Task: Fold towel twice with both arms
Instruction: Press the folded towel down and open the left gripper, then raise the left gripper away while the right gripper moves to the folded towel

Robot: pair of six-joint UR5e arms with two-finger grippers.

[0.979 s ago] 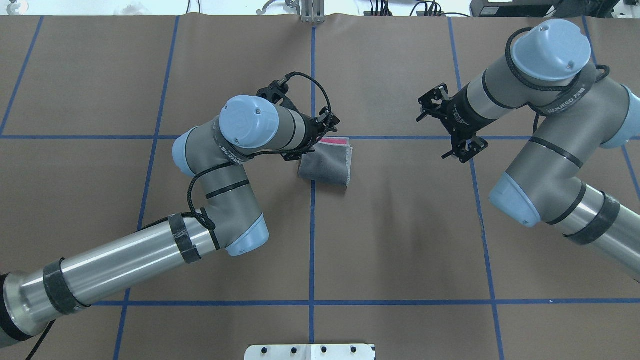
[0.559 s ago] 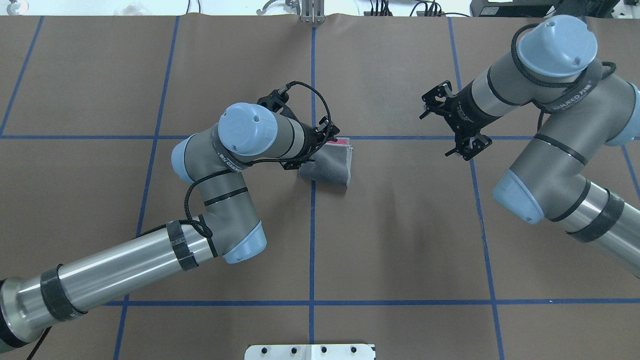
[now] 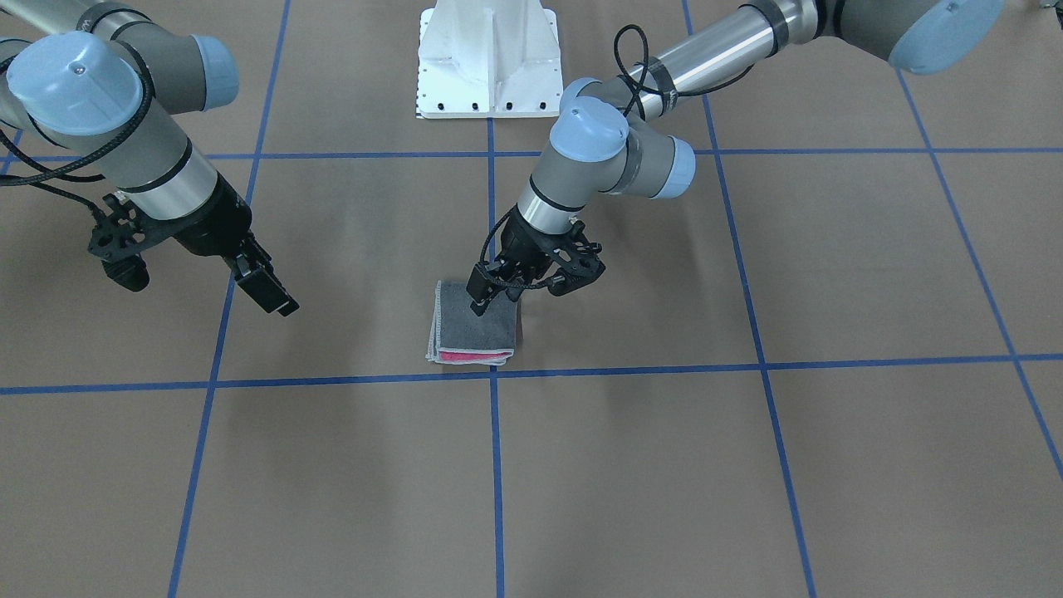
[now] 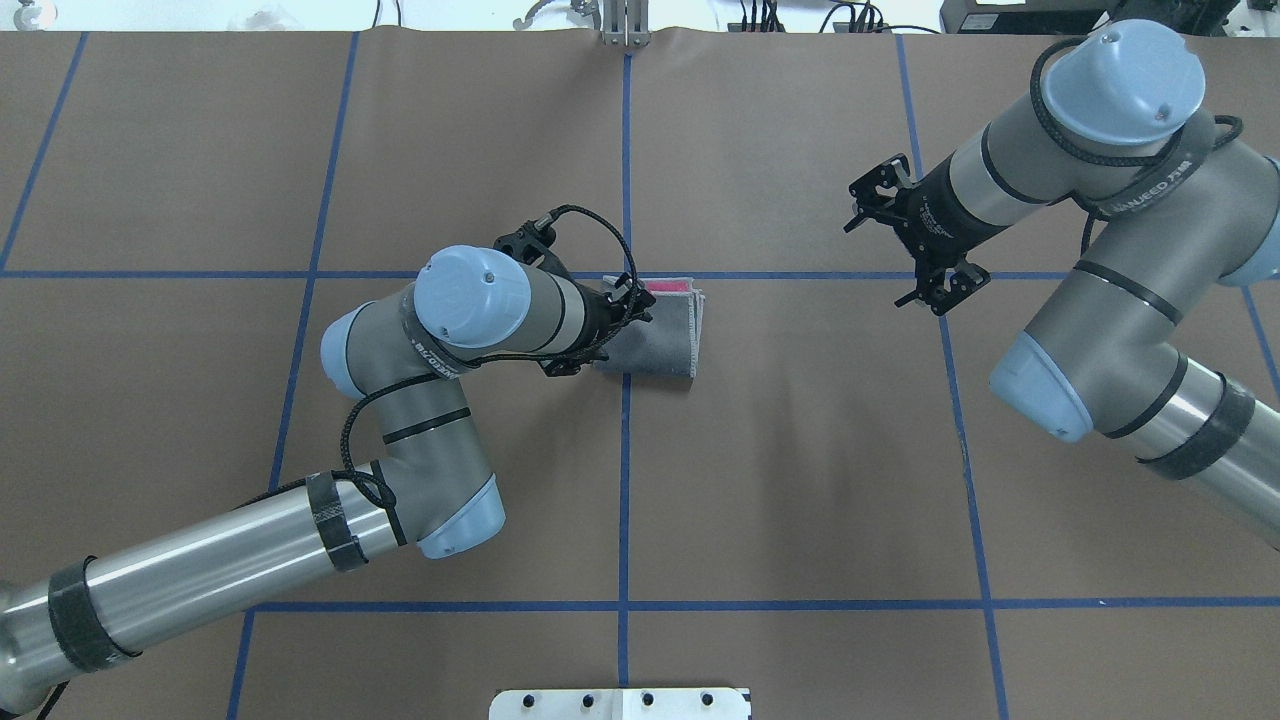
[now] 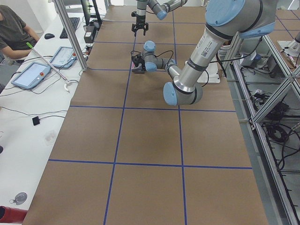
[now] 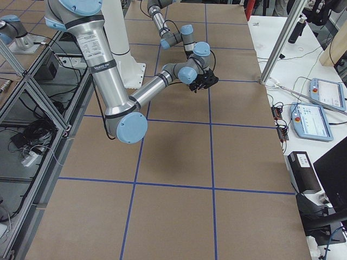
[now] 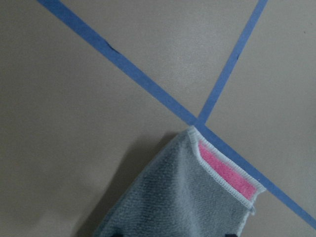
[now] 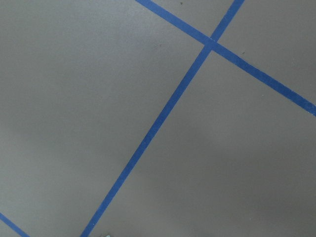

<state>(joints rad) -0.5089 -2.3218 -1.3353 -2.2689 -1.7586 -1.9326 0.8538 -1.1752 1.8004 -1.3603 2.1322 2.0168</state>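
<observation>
The towel (image 4: 660, 335) lies folded small at the table's middle, dark grey face up, with a pink strip along its far edge. It also shows in the front view (image 3: 473, 334) and the left wrist view (image 7: 197, 202). My left gripper (image 3: 496, 301) stands over the towel's near edge on the robot's left side. Its fingertips show wide apart at the bottom of the left wrist view, so it is open. My right gripper (image 3: 278, 303) hangs empty above bare table, well off to the towel's right, and looks open.
Brown table cover with blue tape grid lines (image 4: 625, 450). The white pedestal base (image 3: 488, 58) stands at the robot's side. Benches with tablets and cables (image 5: 33, 75) run along the table's far side, where a person sits.
My left arm has drawn back toward the robot and to the left, uncovering more of the towel. My right arm has barely moved. The towel stays folded.
</observation>
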